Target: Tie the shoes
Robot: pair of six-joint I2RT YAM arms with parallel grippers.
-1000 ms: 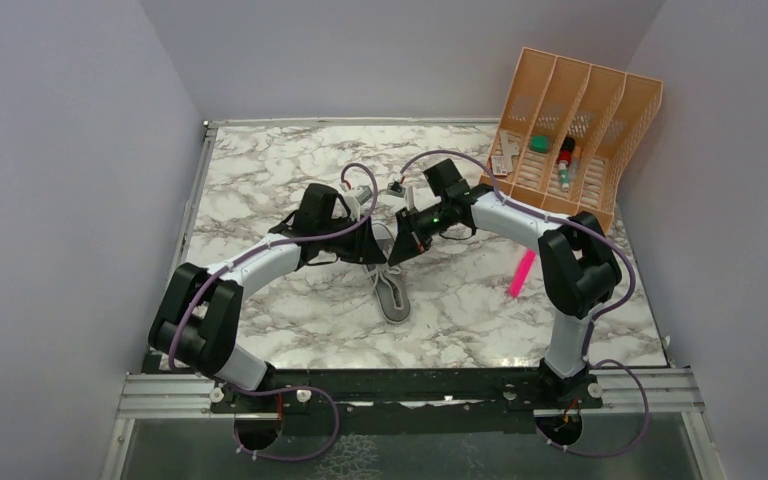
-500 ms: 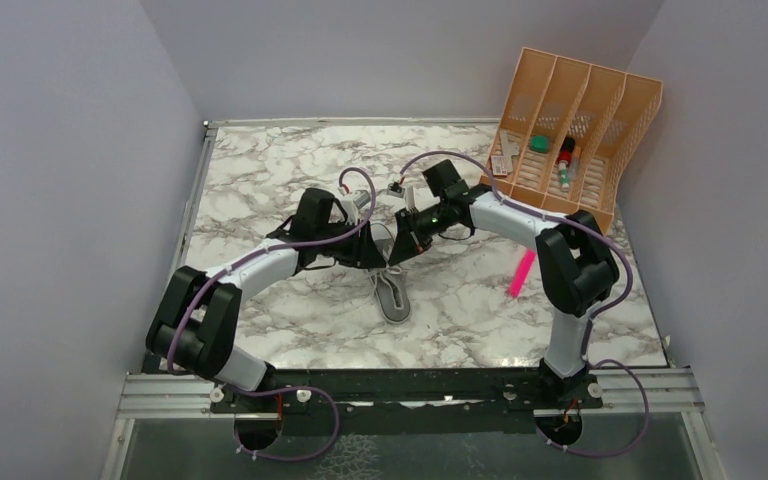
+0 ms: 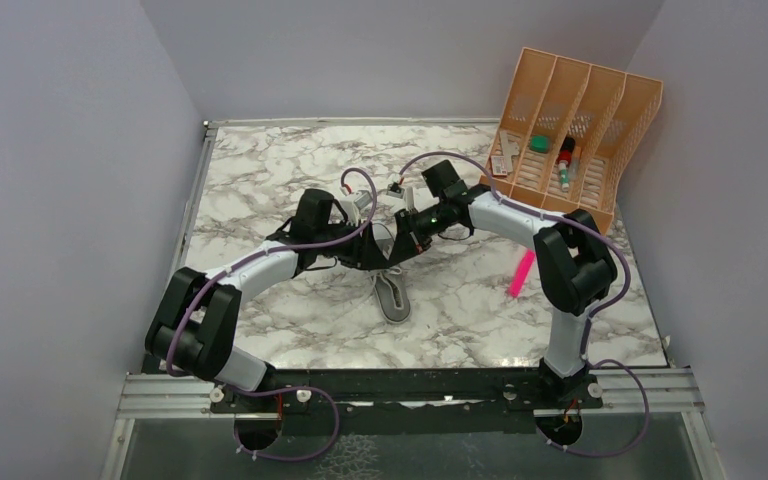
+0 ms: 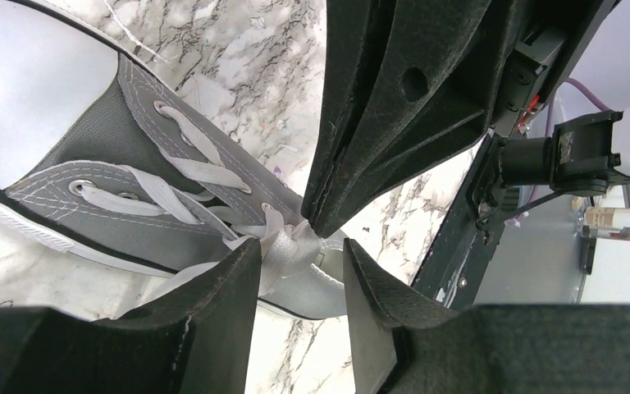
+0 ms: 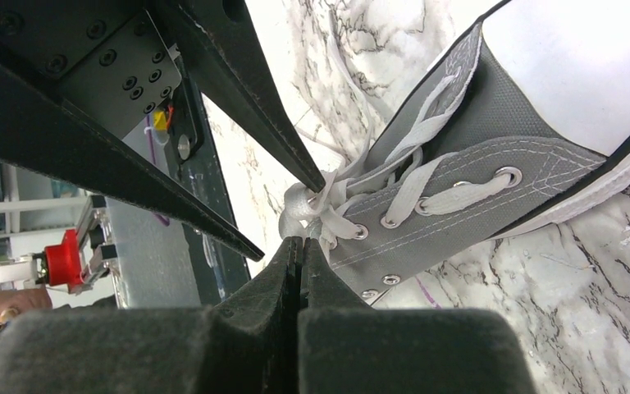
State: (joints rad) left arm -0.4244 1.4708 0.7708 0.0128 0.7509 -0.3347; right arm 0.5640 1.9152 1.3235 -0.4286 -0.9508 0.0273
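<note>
Finding: right fingers pinch the lace; left fingers stand narrowly apart around it. Risk: pinch slips, shoe drags.

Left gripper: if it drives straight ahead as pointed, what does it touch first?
The bunched white laces at the top eyelets of the sneaker; they lie between the fingers of the open left gripper. The right gripper, shut on them, sits just beyond, though depth is unclear.

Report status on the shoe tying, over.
Right claw shut on laces. Left claw open, tips straddling them. Sneaker sole-down, no bow seen. Claws crowded tip to tip.
</note>
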